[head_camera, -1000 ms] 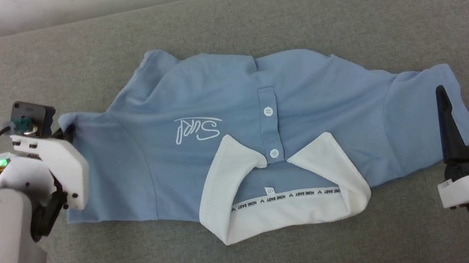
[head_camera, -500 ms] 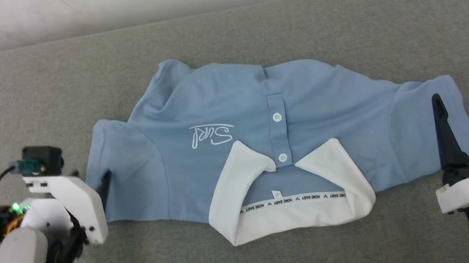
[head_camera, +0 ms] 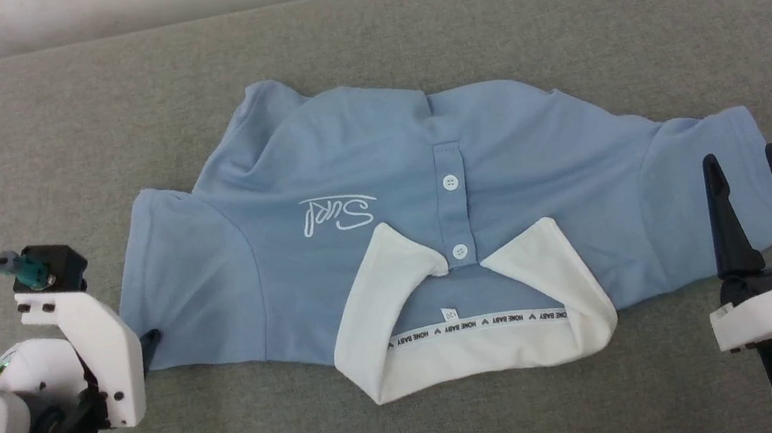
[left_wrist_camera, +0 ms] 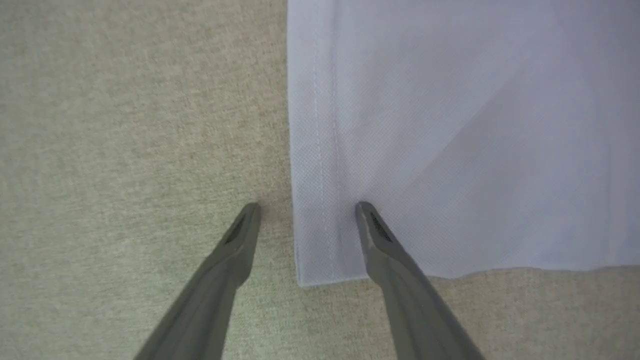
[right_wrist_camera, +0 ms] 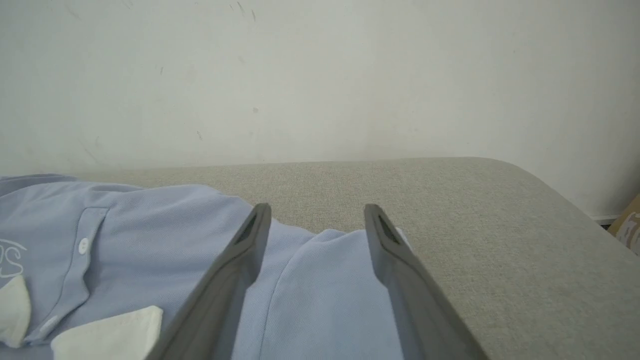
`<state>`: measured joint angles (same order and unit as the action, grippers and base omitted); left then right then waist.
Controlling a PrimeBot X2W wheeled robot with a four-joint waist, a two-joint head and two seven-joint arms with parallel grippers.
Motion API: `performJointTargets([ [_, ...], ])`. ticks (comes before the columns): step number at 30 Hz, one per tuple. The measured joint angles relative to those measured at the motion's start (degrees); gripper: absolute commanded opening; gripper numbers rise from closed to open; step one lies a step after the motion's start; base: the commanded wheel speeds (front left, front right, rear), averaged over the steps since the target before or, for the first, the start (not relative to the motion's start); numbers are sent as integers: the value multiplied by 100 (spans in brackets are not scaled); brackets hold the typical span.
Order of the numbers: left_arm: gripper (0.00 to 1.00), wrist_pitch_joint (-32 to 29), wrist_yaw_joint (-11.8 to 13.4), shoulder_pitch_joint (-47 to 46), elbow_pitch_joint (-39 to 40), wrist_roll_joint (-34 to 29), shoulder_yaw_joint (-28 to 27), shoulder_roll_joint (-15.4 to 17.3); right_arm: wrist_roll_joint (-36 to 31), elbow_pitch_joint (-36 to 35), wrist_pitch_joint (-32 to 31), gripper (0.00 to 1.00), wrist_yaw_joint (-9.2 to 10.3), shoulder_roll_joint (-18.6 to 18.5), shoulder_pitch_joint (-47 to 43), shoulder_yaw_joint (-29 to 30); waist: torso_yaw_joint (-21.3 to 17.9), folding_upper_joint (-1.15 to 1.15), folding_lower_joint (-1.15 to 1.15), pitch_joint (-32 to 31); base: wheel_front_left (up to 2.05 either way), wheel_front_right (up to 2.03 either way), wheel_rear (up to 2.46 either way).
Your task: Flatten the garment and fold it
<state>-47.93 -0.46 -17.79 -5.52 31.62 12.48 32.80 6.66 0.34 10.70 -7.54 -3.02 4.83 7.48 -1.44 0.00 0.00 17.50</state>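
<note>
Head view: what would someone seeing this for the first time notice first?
A light blue polo shirt lies front-up across the middle of a grey fabric surface, its white collar nearest the robot. At the sleeve on the robot's left, the left hand stands open, straddling the hem corner. The right hand is open by the opposite sleeve.

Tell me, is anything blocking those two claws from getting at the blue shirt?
Nothing visible does. The left claw stands open astride a sleeve hem of the shirt, and the right claw is open at its other sleeve; no object lies between.
</note>
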Motion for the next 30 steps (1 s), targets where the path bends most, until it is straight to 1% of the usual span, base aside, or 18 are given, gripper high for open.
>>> performJointTargets([
  [6, 100, -276, 54, 216, 310, 276, -116, 64, 40, 113, 49, 100, 0, 0, 47, -4, -71, 0, 0, 37, 0, 0, 0],
  [12, 100, -427, 59, 294, 421, 368, -96, 82, 44, 191, 69, 100, 0, 0, 76, 1, -44, 0, 0, 46, 0, 0, 0],
  [13, 0, -442, 59, 301, 421, 391, -96, 82, 44, 193, 69, 100, 0, -1, 90, -2, -40, 0, 0, 53, 0, 0, 0],
  [15, 0, -399, 65, 313, 431, 437, -119, 57, 43, 208, 70, 100, -1, 0, 112, -8, -37, 0, 0, 59, 0, 0, 0],
  [18, 0, -137, 126, 379, 444, 398, -123, -43, 1, 231, 48, 100, 0, 0, 113, 21, -29, 0, 1, 29, 0, 0, 0],
  [21, 0, 197, 252, 526, 508, 289, -157, -107, -122, 278, -280, 100, -1, -1, 102, 34, -13, 0, 1, -60, 0, 0, 0],
  [23, 0, 433, 390, 656, 633, 267, -236, -220, -241, 299, -691, 100, -1, -18, 71, 40, 5, 0, 1, -143, 0, 0, 0],
  [25, 0, 692, 543, 773, 859, 266, -344, -370, -242, 303, -1210, 100, 0, -114, 23, 66, 34, 0, 1, -236, 0, 0, 0],
  [28, 0, 1079, 827, 962, 1326, 330, -553, -676, 77, 159, -2015, 100, -1, -435, -47, 25, 110, 0, 0, -368, 0, 0, 0],
  [30, 0, 1302, 993, 1122, 1649, 432, -684, -913, 265, 67, -2765, 100, -4, -679, -55, 52, 191, 0, 0, -427, 0, 0, 0],
])
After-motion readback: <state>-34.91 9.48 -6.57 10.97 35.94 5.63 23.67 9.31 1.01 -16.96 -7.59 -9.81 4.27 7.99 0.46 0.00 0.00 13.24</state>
